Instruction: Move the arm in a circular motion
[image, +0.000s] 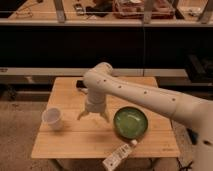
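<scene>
The large white arm (145, 97) reaches in from the right across the wooden table (70, 140). Its rounded elbow joint sits above the table's middle. The pale two-fingered gripper (93, 117) hangs down from it over the table's centre, between the white cup (52, 118) and the green bowl (130, 123). Its two fingers are spread apart and hold nothing.
A white tube-like item (118, 157) lies at the table's front edge. A dark flat object (81, 84) lies at the table's back, partly hidden by the arm. Dark shelving with a cluttered counter stands behind the table.
</scene>
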